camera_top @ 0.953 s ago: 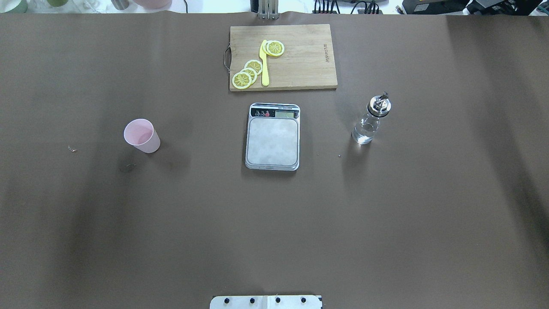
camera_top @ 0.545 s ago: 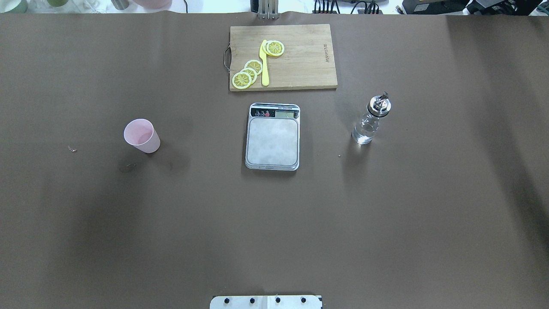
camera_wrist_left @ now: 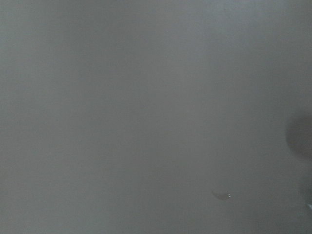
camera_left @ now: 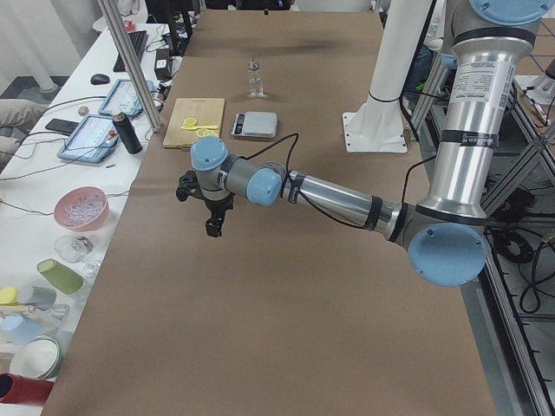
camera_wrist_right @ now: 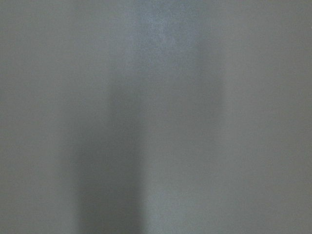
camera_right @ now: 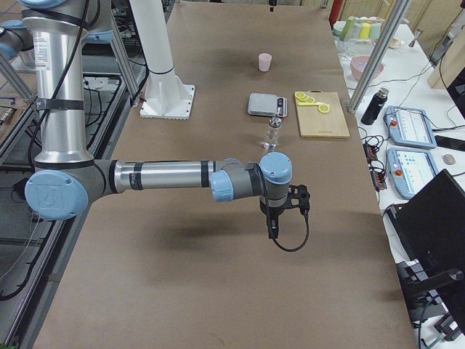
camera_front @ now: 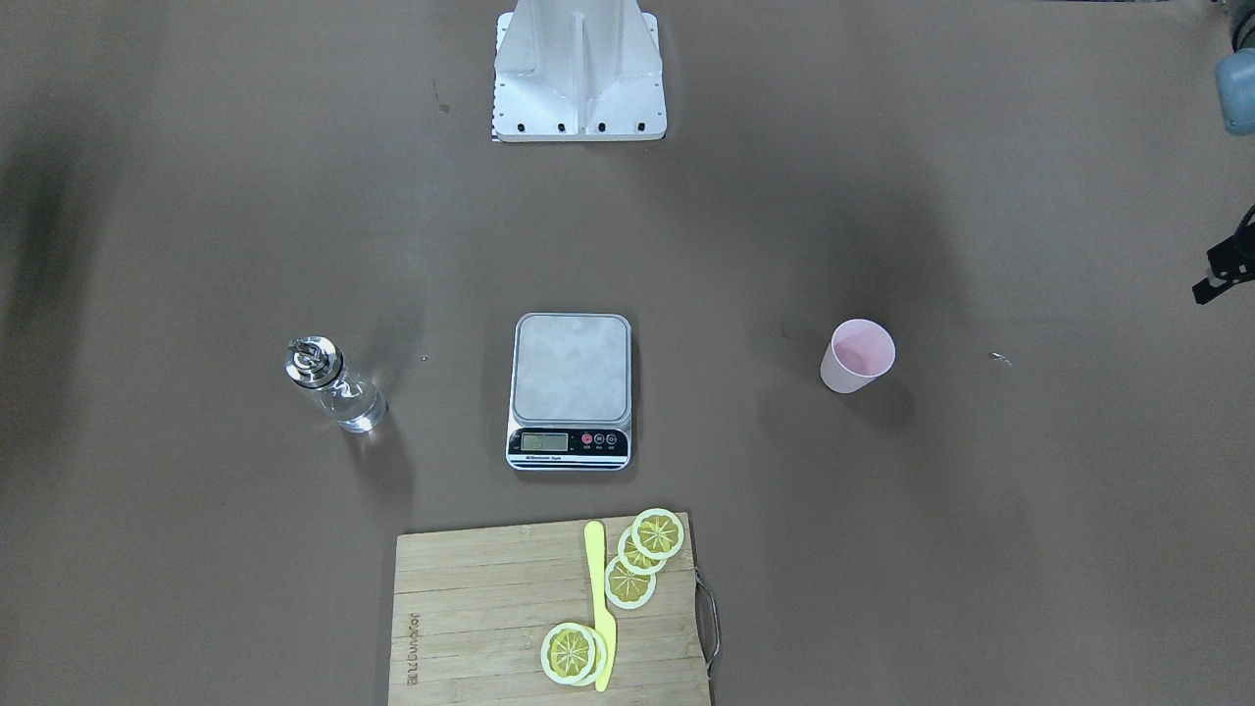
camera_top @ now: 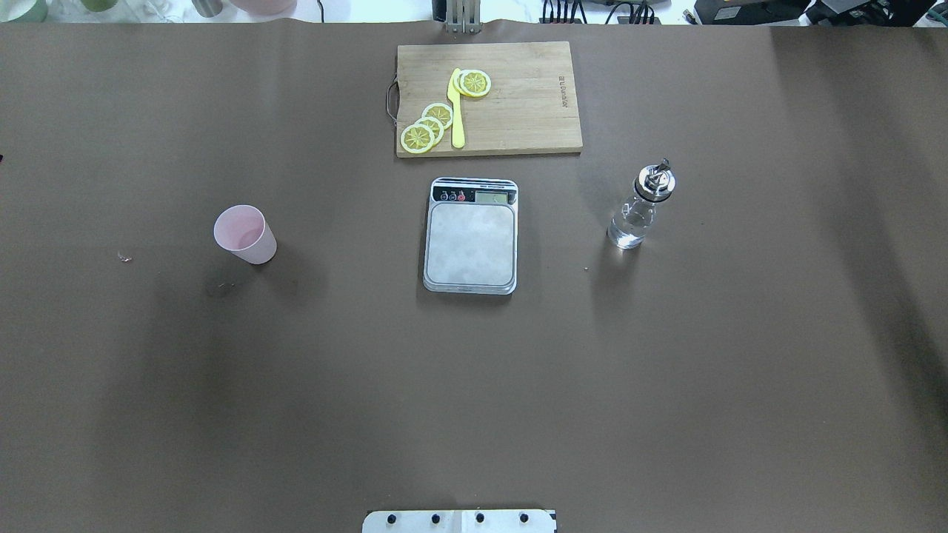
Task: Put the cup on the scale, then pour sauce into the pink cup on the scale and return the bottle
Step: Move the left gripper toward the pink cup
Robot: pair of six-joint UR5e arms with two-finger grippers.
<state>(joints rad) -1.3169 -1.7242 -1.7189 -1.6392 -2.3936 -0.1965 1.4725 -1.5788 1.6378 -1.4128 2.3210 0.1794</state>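
The pale-pink cup [camera_top: 244, 233] stands upright on the brown table, left of the scale [camera_top: 471, 237]; it also shows in the front-facing view [camera_front: 858, 355]. The scale's grey platform is bare. The clear glass bottle [camera_top: 638, 211] with its silver cap stands upright to the scale's right. My left gripper [camera_left: 212, 227] hangs over the table beyond the cup's outer side, and only its edge shows in the front-facing view [camera_front: 1221, 275]. My right gripper [camera_right: 272, 229] hangs over the table beyond the bottle's outer side. I cannot tell whether either is open or shut.
A wooden cutting board [camera_top: 518, 111] with lemon slices [camera_top: 428, 127] and a yellow knife [camera_top: 456, 111] lies just behind the scale. The robot's base plate [camera_top: 459, 520] sits at the near edge. Both wrist views show only blurred table surface.
The cup, scale and bottle have not moved. The faint shadow near the cup has shifted slightly, and a tiny dark tip now shows at the overhead view's left edge.
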